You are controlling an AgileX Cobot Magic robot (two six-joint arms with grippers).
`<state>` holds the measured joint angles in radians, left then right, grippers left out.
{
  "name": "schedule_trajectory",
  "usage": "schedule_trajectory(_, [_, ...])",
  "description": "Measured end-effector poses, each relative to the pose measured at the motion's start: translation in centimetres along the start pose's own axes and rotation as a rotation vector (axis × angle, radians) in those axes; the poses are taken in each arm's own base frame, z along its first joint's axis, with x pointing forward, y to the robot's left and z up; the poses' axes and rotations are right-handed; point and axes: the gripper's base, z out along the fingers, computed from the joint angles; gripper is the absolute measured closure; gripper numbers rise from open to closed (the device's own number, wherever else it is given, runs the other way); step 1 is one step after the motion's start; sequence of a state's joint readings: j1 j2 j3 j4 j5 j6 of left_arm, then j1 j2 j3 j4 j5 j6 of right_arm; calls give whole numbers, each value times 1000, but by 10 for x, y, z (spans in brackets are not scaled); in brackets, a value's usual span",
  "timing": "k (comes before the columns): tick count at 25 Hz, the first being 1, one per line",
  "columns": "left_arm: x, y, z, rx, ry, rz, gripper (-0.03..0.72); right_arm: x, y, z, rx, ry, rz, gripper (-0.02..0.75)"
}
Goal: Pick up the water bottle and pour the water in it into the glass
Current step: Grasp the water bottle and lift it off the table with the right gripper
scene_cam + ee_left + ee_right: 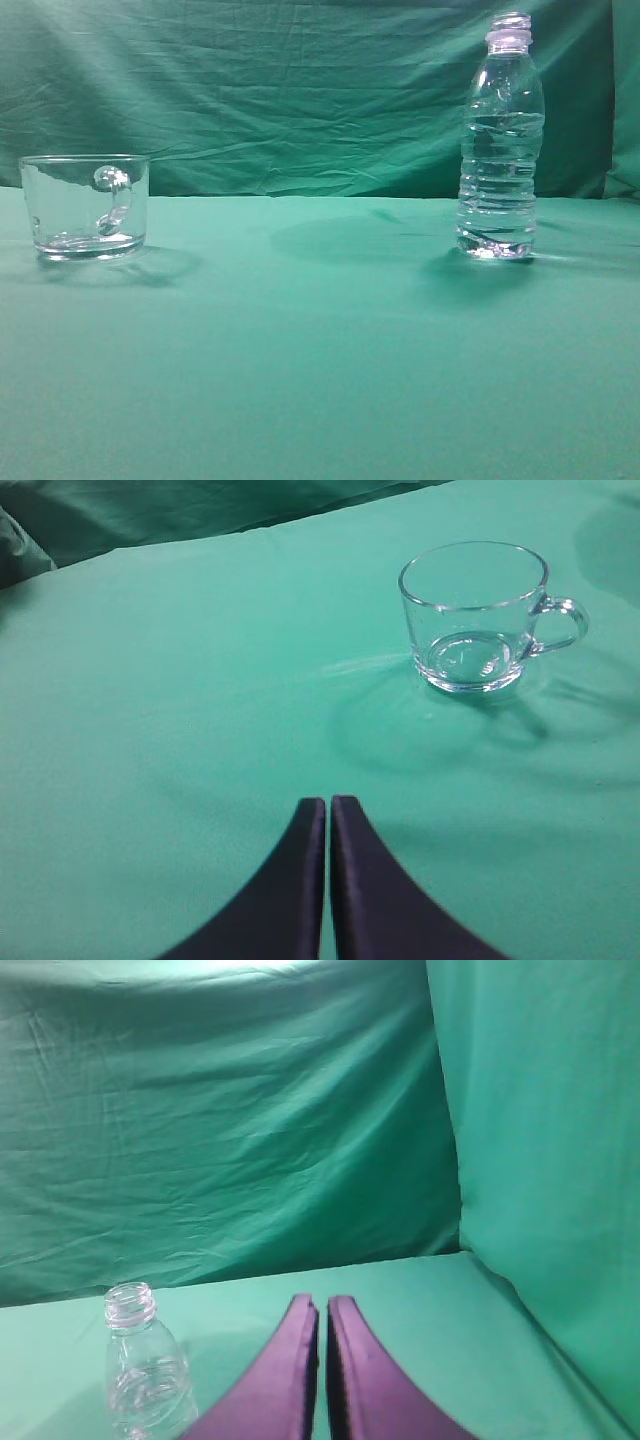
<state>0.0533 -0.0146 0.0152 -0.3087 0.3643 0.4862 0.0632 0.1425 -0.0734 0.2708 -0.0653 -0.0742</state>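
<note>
The water bottle [500,150] stands upright and uncapped on the right of the green table, with clear water [497,190] filling most of it. The glass [85,205], a clear handled mug, stands empty at the left. No gripper shows in the exterior view. In the left wrist view my left gripper [329,802] is shut and empty, with the glass [475,615] ahead and to the right. In the right wrist view my right gripper [322,1302] is shut and empty, with the bottle [145,1375] low at its left.
A green cloth covers the table [320,350] and hangs as a wrinkled backdrop [300,90] behind it. A green cloth wall [540,1140] stands on the right in the right wrist view.
</note>
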Motion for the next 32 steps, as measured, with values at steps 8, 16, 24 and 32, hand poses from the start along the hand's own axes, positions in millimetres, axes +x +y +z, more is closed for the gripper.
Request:
schedule_trajectory(8, [0,0,0,0,0,0,688,-16,3,31,29,124,8,738])
schedule_trajectory(16, [0,0,0,0,0,0,688,3,14,63,-44,257,-11,738])
schedule_trajectory(24, [0,0,0,0,0,0,688,34,33,95,-179,331,-185,738])
schedule_trajectory(32, [0,0,0,0,0,0,688,63,50,126,-300,372,-283,374])
